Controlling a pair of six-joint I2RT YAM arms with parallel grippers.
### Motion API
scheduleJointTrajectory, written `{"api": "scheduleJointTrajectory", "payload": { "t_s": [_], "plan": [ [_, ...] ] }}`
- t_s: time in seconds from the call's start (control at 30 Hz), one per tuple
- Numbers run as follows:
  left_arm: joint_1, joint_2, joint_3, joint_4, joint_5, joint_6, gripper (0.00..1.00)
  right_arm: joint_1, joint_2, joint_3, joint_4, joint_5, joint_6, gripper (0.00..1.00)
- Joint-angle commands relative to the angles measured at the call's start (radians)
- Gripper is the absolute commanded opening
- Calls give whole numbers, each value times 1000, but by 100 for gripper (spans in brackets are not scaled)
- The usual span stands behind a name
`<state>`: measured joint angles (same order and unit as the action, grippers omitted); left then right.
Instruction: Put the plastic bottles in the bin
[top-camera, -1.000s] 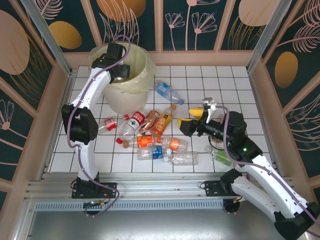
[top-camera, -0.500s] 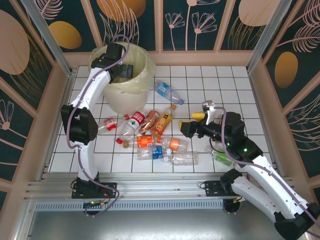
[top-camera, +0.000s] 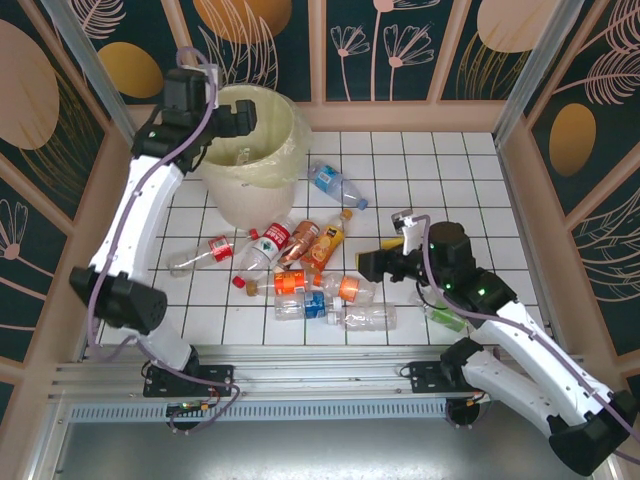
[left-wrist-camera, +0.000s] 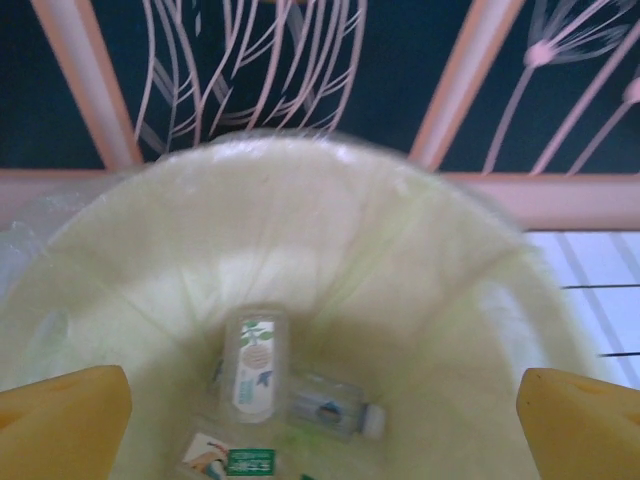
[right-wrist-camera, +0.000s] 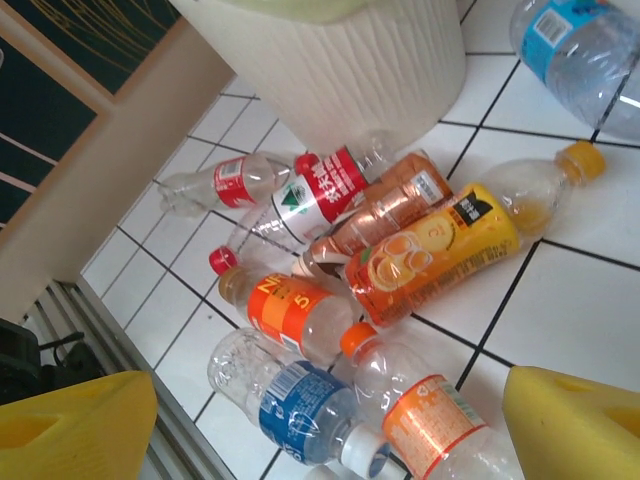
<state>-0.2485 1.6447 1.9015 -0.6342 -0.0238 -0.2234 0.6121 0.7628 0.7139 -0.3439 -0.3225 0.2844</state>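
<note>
1. A white tiled table (top-camera: 450, 165) sits boxed in by pale wooden rails and dark wall panels (top-camera: 385, 50) painted with pale flower stems and orange discs; a metal rail (top-camera: 300, 375) runs along the near edge
2. The bin (top-camera: 290, 150) stands at the far left of the tiles, while the plastic bottles (top-camera: 310, 270) lie in a loose heap in front of it at mid-table, several touching; a blue-labelled bottle (top-camera: 335, 185) lies apart, just right of the bin
3. The left gripper (top-camera: 240, 118) hangs over the bin's mouth, its yellow fingertips (left-wrist-camera: 60, 415) spread wide and empty; on the bin's floor lie a green-and-white-labelled bottle (left-wrist-camera: 255, 365) and a second bottle (left-wrist-camera: 330, 408) beside it
4. The right gripper (top-camera: 385, 255) hovers just right of the heap, its yellow pads (right-wrist-camera: 585, 420) wide apart and gripping nothing, above an orange-capped bottle (right-wrist-camera: 420, 410)
5. A green-tinted bottle (top-camera: 443, 318) is partly hidden under the right arm (top-camera: 500, 310); a third label on the bin's floor is cut off by the lower edge of the left wrist view, which is soft and blurred, so no label text can be read there
6. The bottles are thin clear plastic, some dented, with glossy red, orange and blue labels; the bin's cream outer wall (right-wrist-camera: 350, 70) is finely ribbed, and its liner bag (left-wrist-camera: 400, 250) is pale yellow, translucent and creased
</note>
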Motion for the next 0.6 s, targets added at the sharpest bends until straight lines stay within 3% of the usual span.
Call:
{"api": "scheduleJointTrajectory", "payload": {
  "t_s": [0.0,0.27,0.57],
  "plan": [
    [0,-74,-90,88,165,-38,99,17,31,23,-43,30,-26,90],
    [-1,-305,-430,348,527,-179,99,40,221,106,-150,68,-90,89],
    [-27,-511,-782,500,677,-230,99,58,414,129,-123,78,-108,89]
  ]
}}
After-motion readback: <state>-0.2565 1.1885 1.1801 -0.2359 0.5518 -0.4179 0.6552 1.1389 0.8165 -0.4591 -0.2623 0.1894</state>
